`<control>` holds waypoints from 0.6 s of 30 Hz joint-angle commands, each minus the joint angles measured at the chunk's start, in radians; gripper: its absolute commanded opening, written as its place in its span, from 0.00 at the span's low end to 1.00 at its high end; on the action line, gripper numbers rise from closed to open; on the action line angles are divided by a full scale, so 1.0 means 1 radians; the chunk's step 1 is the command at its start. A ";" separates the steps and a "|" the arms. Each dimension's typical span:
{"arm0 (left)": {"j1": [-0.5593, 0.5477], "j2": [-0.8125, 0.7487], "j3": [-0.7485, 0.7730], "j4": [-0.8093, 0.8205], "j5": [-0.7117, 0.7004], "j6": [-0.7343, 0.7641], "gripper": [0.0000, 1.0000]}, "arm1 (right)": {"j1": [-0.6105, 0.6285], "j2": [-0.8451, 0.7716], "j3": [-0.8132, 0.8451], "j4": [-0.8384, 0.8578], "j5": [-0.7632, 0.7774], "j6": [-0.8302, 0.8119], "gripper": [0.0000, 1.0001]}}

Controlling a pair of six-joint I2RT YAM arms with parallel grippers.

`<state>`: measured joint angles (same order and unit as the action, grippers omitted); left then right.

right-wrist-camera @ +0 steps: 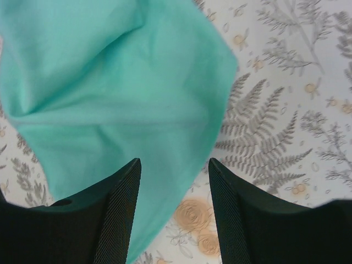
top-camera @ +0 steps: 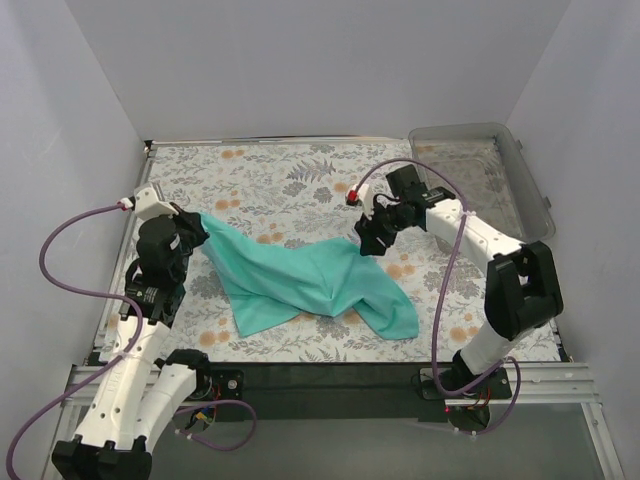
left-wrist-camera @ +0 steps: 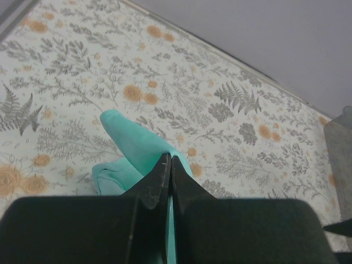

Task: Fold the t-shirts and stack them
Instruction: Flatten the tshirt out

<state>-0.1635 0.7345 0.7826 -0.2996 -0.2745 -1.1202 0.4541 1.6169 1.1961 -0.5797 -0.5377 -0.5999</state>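
Left wrist only: clamped on t-shirt (left-wrist-camera: 135,144) fold, left gripper (left-wrist-camera: 168,160).
Right gripper (right-wrist-camera: 173,163): spread apart, tilted down, fabric beneath.

Plain teal t-shirt (top-camera: 310,280) is lying unfolded and rumpled mid-table (top-camera: 280,170), its left end rising clear of the surface.

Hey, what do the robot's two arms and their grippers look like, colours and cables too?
The left arm and right arm have white shells with black joints and motor housings. A purple cable loops off each, red-tipped near the wrist. The left gripper and right gripper are black with tapering fingers; the right's inner faces look finely ribbed.
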 commanded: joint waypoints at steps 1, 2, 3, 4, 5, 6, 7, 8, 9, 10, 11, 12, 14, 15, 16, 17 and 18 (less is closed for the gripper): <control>0.007 -0.029 -0.043 -0.110 -0.020 -0.079 0.00 | -0.003 0.109 0.137 0.067 0.042 0.107 0.51; 0.007 -0.036 -0.054 -0.110 -0.014 -0.088 0.00 | -0.002 0.168 0.166 0.064 0.029 0.123 0.50; 0.007 -0.041 -0.063 -0.110 -0.008 -0.095 0.00 | 0.001 0.196 0.210 0.064 0.013 0.152 0.51; 0.007 -0.046 -0.071 -0.107 -0.002 -0.102 0.00 | 0.004 0.222 0.233 0.063 -0.013 0.164 0.50; 0.007 -0.047 -0.077 -0.108 0.004 -0.102 0.00 | 0.006 0.247 0.252 0.064 -0.016 0.178 0.50; 0.007 -0.047 -0.080 -0.113 0.015 -0.107 0.00 | 0.014 0.294 0.290 0.063 -0.012 0.207 0.51; 0.007 -0.046 -0.079 -0.113 0.020 -0.107 0.00 | 0.014 0.314 0.305 0.064 -0.005 0.219 0.51; 0.007 -0.044 -0.080 -0.115 0.023 -0.110 0.00 | 0.015 0.336 0.321 0.063 0.002 0.233 0.50; 0.007 -0.044 -0.082 -0.115 0.026 -0.110 0.00 | 0.015 0.369 0.335 0.058 0.011 0.251 0.50; 0.007 -0.044 -0.082 -0.113 0.027 -0.110 0.00 | 0.015 0.382 0.351 0.054 0.021 0.256 0.50; 0.007 -0.046 -0.086 -0.115 0.029 -0.110 0.00 | 0.015 0.397 0.355 0.053 0.025 0.259 0.50; 0.007 -0.047 -0.088 -0.113 0.031 -0.112 0.00 | 0.015 0.402 0.355 0.053 0.022 0.262 0.50; 0.007 -0.049 -0.092 -0.113 0.035 -0.112 0.00 | 0.015 0.409 0.353 0.052 0.002 0.267 0.50; 0.007 -0.049 -0.098 -0.111 0.038 -0.115 0.00 | 0.017 0.417 0.352 0.053 -0.007 0.273 0.49; 0.007 -0.049 -0.100 -0.110 0.040 -0.116 0.00 | 0.017 0.423 0.352 0.053 -0.022 0.276 0.49; 0.007 -0.050 -0.101 -0.110 0.044 -0.118 0.00 | 0.018 0.429 0.356 0.052 -0.025 0.281 0.48; 0.007 -0.049 -0.105 -0.110 0.046 -0.119 0.00 | 0.021 0.442 0.359 0.049 -0.031 0.285 0.48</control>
<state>-0.1608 0.6991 0.6933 -0.4107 -0.2417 -1.2293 0.4671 2.0468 1.5059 -0.5274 -0.5293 -0.3470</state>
